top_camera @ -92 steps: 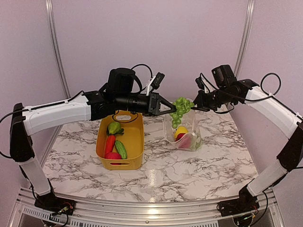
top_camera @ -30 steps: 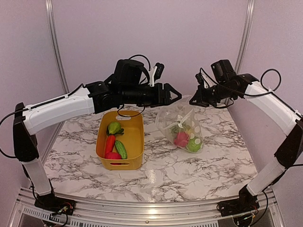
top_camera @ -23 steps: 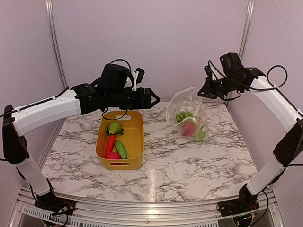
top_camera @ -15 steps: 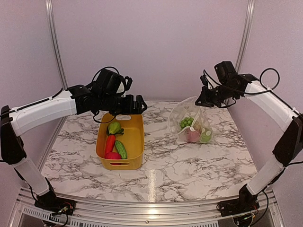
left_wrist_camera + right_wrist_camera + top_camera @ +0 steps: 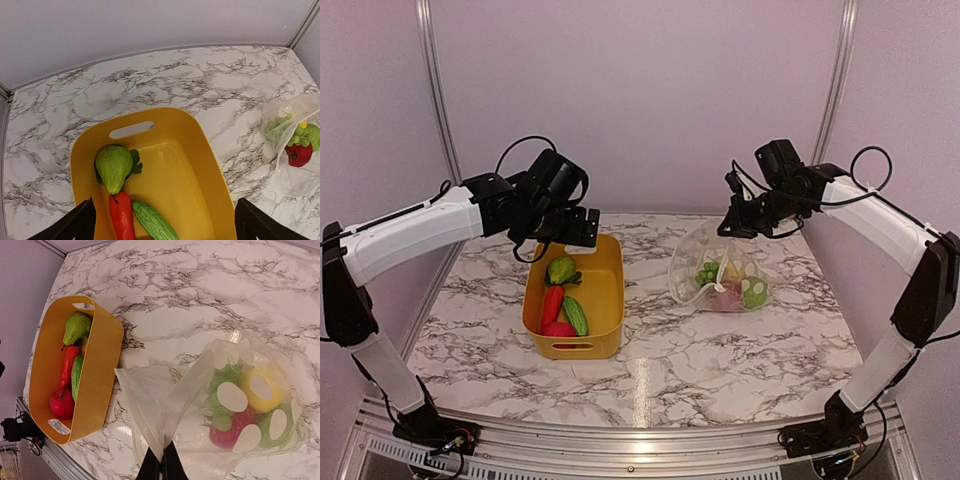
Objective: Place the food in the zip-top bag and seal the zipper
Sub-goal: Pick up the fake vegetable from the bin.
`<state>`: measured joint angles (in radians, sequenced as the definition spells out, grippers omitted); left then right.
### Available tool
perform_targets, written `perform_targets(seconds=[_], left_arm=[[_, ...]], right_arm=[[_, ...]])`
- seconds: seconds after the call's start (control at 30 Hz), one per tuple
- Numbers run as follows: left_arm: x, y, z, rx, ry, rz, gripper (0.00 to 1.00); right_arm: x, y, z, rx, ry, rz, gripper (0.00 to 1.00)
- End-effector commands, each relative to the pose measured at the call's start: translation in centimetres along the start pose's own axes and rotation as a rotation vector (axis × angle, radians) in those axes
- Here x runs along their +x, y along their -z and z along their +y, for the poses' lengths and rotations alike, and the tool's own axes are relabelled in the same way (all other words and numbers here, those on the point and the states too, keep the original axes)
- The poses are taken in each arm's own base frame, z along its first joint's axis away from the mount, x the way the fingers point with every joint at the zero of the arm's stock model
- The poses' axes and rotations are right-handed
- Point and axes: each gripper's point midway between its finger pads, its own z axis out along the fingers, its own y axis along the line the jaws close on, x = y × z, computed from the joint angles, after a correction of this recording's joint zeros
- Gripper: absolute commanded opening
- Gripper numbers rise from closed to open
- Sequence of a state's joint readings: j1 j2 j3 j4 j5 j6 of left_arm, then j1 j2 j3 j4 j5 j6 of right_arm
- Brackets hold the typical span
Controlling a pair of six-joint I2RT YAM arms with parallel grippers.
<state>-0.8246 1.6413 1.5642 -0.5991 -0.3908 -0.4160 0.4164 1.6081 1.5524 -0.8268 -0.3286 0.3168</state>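
Sagging on the marble table [image 5: 650,360] right of centre, the zip-top bag [image 5: 720,278] holds green grapes [image 5: 706,273], a yellow lemon [image 5: 275,392], a red piece [image 5: 225,435] and a green apple [image 5: 753,293]. Its mouth is lifted at one point by the right gripper [image 5: 730,226], whose jaws are pinched tight on the clear film near the zipper edge. Just left of it stands the yellow bin [image 5: 612,300], with a green pear-shaped piece [image 5: 113,167], a red chili pepper [image 5: 121,217], a cucumber [image 5: 150,225] and a red apple [image 5: 558,329] waiting inside. The left gripper [image 5: 578,228] hangs over the bin's far end, jaws spread wide and empty. Loading looks roughly half done. The risk lies in that single pinch: the mouth droops slack rather than gaping, so a dropped piece could strike the lip and roll off, or its weight could drag the thin film out of the jaws.
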Motion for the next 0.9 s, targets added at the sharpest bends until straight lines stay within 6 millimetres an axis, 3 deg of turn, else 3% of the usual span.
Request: perform_targets(seconds=[0.0, 0.1, 0.33, 0.6, 0.87], left_arm=[[0.7, -0.7, 6.7, -0.357, -0.066, 0.0, 0.99], [1.0, -1.2, 7.4, -0.34, -0.041, 0.023, 0.99], [3.6, -2.0, 4.8, -0.162, -0.059, 0.131, 0.94], [7.2, -1.9, 3.6, -0.052, -0.062, 0.241, 0.78], [9.9, -3.1, 3.4, -0.069, 0.105, 0.319, 0.68]], right_arm=[[-1.2, 0.8, 1.1, -0.029, 0.028, -0.041, 0.0], [-1.2, 1.1, 1.3, -0.031, 0.028, -0.045, 0.0], [-0.3, 1.4, 1.1, -0.03, 0.023, -0.037, 0.0], [0.7, 1.3, 1.1, -0.046, 0.006, -0.03, 0.0], [0.7, 1.2, 1.2, -0.055, 0.012, -0.029, 0.0]])
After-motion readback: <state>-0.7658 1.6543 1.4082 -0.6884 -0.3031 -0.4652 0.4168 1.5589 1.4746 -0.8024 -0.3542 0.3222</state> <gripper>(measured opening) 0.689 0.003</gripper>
